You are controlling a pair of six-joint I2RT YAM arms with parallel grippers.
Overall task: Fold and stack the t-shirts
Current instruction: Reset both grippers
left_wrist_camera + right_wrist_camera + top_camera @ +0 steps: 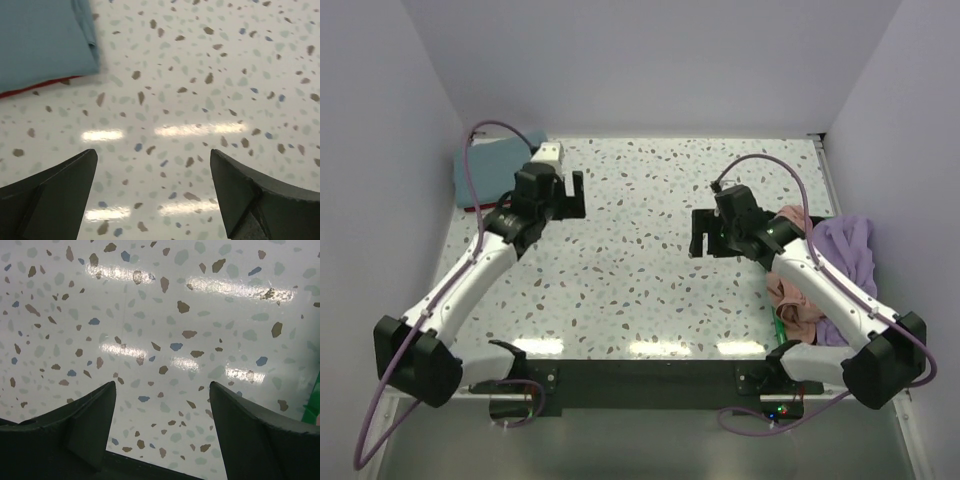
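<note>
A folded slate-blue t-shirt (pixel 492 167) lies at the far left on a folded red t-shirt (pixel 470 208), whose edge shows under it. Both show in the left wrist view, the blue one (pixel 42 40) over a red strip (pixel 30 89). A crumpled salmon-pink t-shirt (pixel 795 295) and a lavender t-shirt (pixel 850 250) lie heaped at the right edge. My left gripper (pixel 566 196) is open and empty, just right of the folded stack; in its wrist view (pixel 154 165) it is above bare table. My right gripper (pixel 705 235) is open and empty, left of the heap, over bare table (pixel 161 392).
The speckled white table (pixel 650 230) is boxed in by pale walls at left, back and right. A white block (pixel 551 153) sits on top of my left gripper. A green item (pixel 782 330) lies by the pink shirt near the right arm; its edge shows in the right wrist view (pixel 312 412).
</note>
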